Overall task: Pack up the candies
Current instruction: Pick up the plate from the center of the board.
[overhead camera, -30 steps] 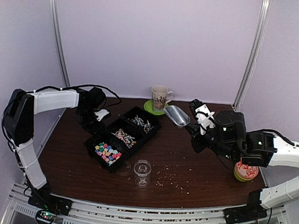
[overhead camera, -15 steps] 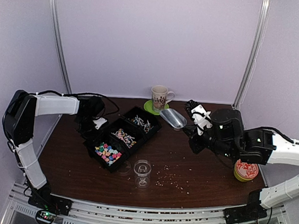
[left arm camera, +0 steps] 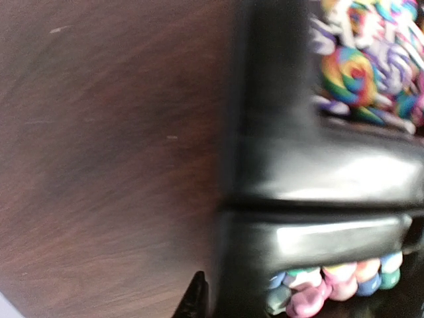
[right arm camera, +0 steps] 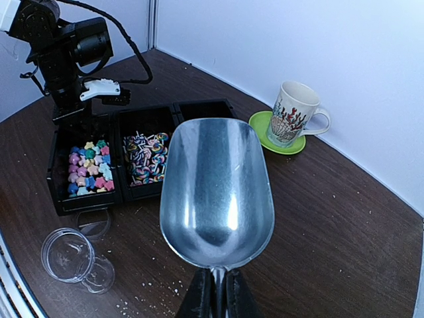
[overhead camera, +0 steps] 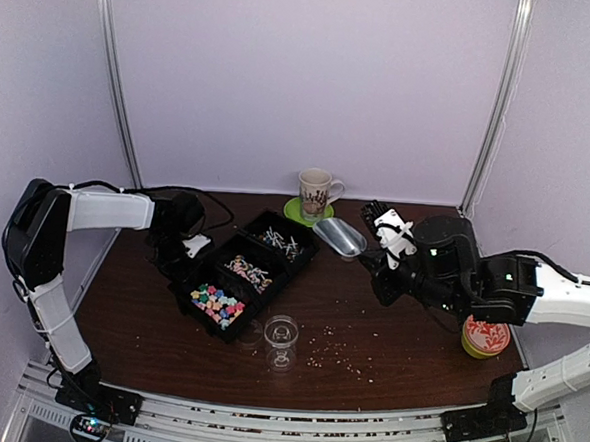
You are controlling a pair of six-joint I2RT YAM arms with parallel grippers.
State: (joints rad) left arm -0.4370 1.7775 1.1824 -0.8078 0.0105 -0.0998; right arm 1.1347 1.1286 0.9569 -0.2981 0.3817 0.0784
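The top view looks down from high behind the arm bases toward the back wall, taking in the whole bench (overhead camera: 369, 316). The left wrist view is pressed very close and blurred, facing the tray (left arm camera: 298, 172) wall, with bench wood to its left. The right wrist view looks along the scoop (right arm camera: 217, 185) from just behind it, across the bench to the left arm (right arm camera: 66, 46) and the mug (right arm camera: 291, 112). All three share the tray and its candies (overhead camera: 215, 303).

A brown table (overhead camera: 410, 313) carries a black tray (right arm camera: 118, 159) just beside the left claw (overhead camera: 188, 258). A clear cup (overhead camera: 281, 332) and crumbs (overhead camera: 339, 360) lie nearer than the right claw (right arm camera: 215, 291), to its left. A green coaster (overhead camera: 292, 214) lies beyond it, and an orange tin (overhead camera: 485, 338) to its right.
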